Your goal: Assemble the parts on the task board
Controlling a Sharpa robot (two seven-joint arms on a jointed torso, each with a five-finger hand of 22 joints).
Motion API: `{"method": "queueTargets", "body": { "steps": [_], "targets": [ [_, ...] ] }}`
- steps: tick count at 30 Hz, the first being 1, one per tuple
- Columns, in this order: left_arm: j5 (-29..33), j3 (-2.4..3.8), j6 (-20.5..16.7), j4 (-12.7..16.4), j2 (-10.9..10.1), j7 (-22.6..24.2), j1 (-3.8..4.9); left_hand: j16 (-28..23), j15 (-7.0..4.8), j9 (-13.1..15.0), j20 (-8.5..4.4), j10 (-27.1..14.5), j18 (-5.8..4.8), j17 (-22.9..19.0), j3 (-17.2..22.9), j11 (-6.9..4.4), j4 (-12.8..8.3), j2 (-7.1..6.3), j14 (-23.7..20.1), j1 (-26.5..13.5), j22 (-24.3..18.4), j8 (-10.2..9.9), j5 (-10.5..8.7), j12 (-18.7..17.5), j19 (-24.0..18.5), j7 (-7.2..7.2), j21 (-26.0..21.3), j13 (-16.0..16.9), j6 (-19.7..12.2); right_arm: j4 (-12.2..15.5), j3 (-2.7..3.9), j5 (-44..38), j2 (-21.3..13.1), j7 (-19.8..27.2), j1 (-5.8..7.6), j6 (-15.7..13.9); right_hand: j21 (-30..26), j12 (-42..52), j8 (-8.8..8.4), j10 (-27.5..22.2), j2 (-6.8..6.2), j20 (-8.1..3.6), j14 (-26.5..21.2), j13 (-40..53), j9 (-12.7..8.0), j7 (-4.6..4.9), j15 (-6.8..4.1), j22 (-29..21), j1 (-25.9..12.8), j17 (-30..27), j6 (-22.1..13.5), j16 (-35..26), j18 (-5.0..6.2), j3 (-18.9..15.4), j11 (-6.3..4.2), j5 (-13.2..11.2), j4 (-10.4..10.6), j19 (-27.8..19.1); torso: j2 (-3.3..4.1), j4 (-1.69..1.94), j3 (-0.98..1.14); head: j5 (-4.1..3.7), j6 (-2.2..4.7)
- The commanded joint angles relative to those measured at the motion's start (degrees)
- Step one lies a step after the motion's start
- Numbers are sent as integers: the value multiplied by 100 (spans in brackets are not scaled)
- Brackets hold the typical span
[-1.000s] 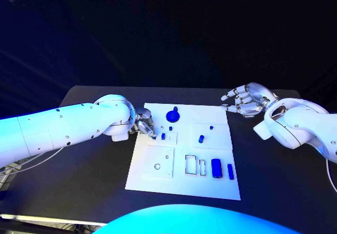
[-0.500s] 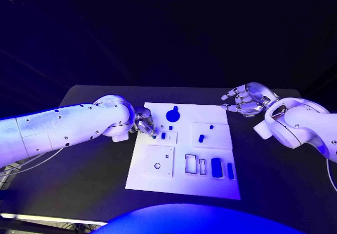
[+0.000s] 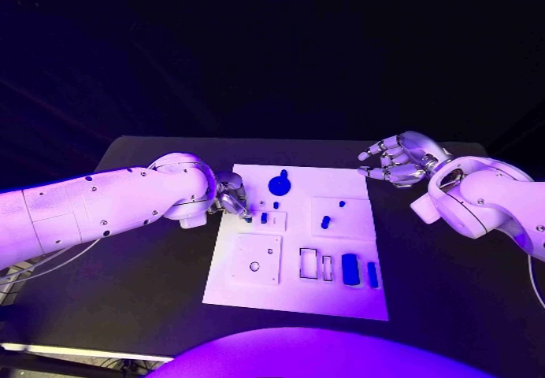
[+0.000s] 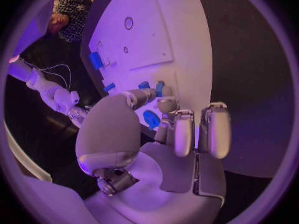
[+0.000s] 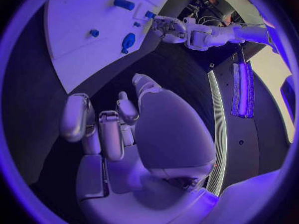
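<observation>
The white task board (image 3: 341, 295) lies mid-table. My left hand (image 3: 233, 200) hangs over its left edge, fingers curled. In the left wrist view my left hand (image 4: 163, 134) has its thumb and one fingertip (image 4: 166, 104) converging on a small blue part (image 4: 159, 88). I cannot tell whether they grip it. That small blue part (image 3: 264, 218) stands beside a smaller one (image 3: 276, 206). A round blue knob (image 3: 279, 186) sits at the far end. My right hand (image 3: 392, 161) hovers off the board's far right corner, fingers curled in with nothing in them.
Other blue parts stand mid-board (image 3: 325, 223) and near the right edge (image 3: 350, 269), beside a thin one (image 3: 372, 274). Rectangular slots (image 3: 308, 264) and a round hole (image 3: 254, 268) mark the near half. The black table (image 3: 136, 268) surrounds the board.
</observation>
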Motion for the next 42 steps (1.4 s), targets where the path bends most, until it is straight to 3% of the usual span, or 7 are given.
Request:
{"method": "queueTargets", "body": {
  "steps": [1, 15, 31, 42],
  "targets": [
    [-69, 2, 43, 18, -2, 7, -6, 36, -37, 8, -10, 39, -43, 1375, 960, 17, -984, 70, 565, -8, 385, 27, 58, 22, 46, -27, 17, 7, 72, 5, 0, -49, -2, 56, -6, 80, -21, -20, 13, -34, -7, -10, 339, -6, -7, -1, -40, 209, -32, 476, -37, -27, 110, 31, -10, 16, 1, -21, 0, 0, -1, 4, -6],
    [-95, 1, 101, 10, 15, -2, -90, 37, -38, 8, -10, 45, -44, 1377, 961, 16, -988, 68, 566, -13, 389, 27, 67, 29, 49, -28, 19, 21, 75, 6, 0, -49, -5, 56, -8, 86, -24, -13, 33, -26, -31, -11, 340, -3, -12, -2, -41, 214, -61, 476, -39, -29, 109, 72, -10, 14, 2, -16, 1, -4, 0, 2, -22],
    [-69, 2, 115, 1, 29, -13, -106, 41, -38, 7, -11, 58, -43, 1385, 959, 15, -992, 64, 568, -22, 386, 26, 80, 43, 47, -29, 18, 48, 80, 8, 0, -49, -5, 57, -8, 84, -24, -13, 33, -26, -31, -11, 340, -3, -12, -2, -41, 214, -61, 476, -39, -29, 109, 72, -10, 14, 2, -16, 0, -4, 0, 2, -28],
    [30, 0, 85, -86, 105, -19, -113, 74, -53, 4, -22, 236, -47, 1449, 801, -15, -907, 51, 586, -223, 404, 47, 96, 229, 56, -80, 21, 386, 192, 13, 0, -49, -11, 56, -8, 77, -24, -13, 33, -26, -31, -11, 340, -3, -12, -2, -41, 214, -61, 476, -39, -29, 109, 72, -10, 14, 2, -16, 2, -6, 2, -16, -26]
  ]
}}
